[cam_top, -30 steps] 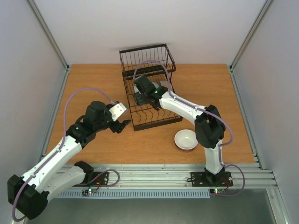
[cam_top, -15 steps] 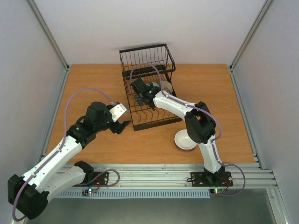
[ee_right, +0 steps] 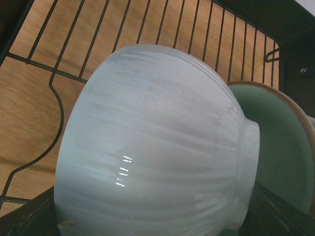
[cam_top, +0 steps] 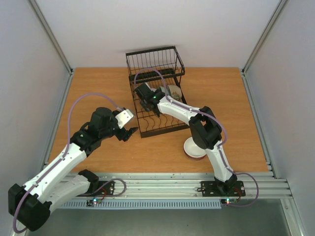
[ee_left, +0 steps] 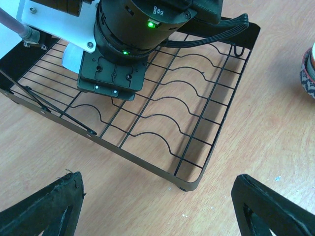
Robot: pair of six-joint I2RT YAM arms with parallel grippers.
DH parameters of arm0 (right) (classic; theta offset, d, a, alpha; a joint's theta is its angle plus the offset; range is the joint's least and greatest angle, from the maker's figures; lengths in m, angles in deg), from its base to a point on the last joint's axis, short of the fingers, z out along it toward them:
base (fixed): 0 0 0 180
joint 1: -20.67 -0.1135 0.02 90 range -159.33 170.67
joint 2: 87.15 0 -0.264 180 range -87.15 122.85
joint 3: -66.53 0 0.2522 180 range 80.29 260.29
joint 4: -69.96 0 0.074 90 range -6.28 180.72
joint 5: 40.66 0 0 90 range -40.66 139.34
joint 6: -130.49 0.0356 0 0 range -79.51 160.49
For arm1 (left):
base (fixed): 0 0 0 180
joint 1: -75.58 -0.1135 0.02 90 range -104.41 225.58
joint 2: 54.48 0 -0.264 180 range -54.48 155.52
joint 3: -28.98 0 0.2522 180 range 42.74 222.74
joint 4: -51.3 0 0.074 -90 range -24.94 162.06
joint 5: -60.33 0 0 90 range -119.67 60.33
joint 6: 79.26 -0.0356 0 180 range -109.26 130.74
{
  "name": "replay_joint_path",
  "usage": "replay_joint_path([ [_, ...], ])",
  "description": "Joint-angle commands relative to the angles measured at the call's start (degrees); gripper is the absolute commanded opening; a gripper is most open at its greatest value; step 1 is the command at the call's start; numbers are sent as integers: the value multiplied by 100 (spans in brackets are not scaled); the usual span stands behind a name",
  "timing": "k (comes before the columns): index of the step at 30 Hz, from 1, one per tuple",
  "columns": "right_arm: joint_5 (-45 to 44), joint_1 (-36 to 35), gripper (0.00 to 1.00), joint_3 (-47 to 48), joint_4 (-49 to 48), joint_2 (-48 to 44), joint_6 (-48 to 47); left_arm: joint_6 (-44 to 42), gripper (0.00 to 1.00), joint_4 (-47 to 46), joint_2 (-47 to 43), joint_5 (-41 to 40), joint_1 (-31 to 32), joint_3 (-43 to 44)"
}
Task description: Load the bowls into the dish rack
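- The tabletop (cam_top: 98,88) carried the black wire dish rack (cam_top: 160,125) at its middle, toward the far edge, with the tall basket section at the rack's far end.
- The right arm reached over the rack; the right gripper (cam_top: 146,101) sat low among the dividers near the rack's left side, jaws spread wide around a ribbed cream bowl (ee_right: 152,142) held on its side.
- Just beside the cream bowl, a pale green bowl (ee_right: 283,147) with a brown rim already stood in the rack, seemingly touching it.
- A stack of nested bowls, the outer one patterned blue and white, waited upright on the tabletop near the rack's near-right corner.
- The left gripper (cam_top: 129,132) hovered wide open and empty off the rack's near-left corner.
- The step in hand looked like seating the cream bowl; next, the right gripper would probably need to let go and lift clear without tipping either bowl.
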Motion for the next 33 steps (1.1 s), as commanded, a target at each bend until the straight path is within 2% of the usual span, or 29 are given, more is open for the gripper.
replay_joint_path([
  [1,-639,13,59,213,-164,23,-82,-51,83,-281,-14,150,-12,-66],
  [3,-787,11,83,145,-239,-27,-146,-61,83,-281,5,168,-12,-78],
  [4,-848,11,90,116,-259,-54,-179,-61,83,-281,13,180,-12,-77],
  [9,-973,15,98,15,-344,-139,-289,-77,83,-272,30,229,-12,-78],
  [16,-1111,5,99,-9,-415,-162,-380,-96,83,-252,24,255,-12,-75],
  [20,-1038,-10,99,-351,-712,-423,-469,-97,83,-246,33,273,-12,-76],
  [28,-910,-68,99,-1268,-709,-1704,-214,-113,83,-230,77,299,-12,-56],
  [33,-713,-68,99,-2226,-363,-3021,601,-132,82,-63,272,514,-6,77],
])
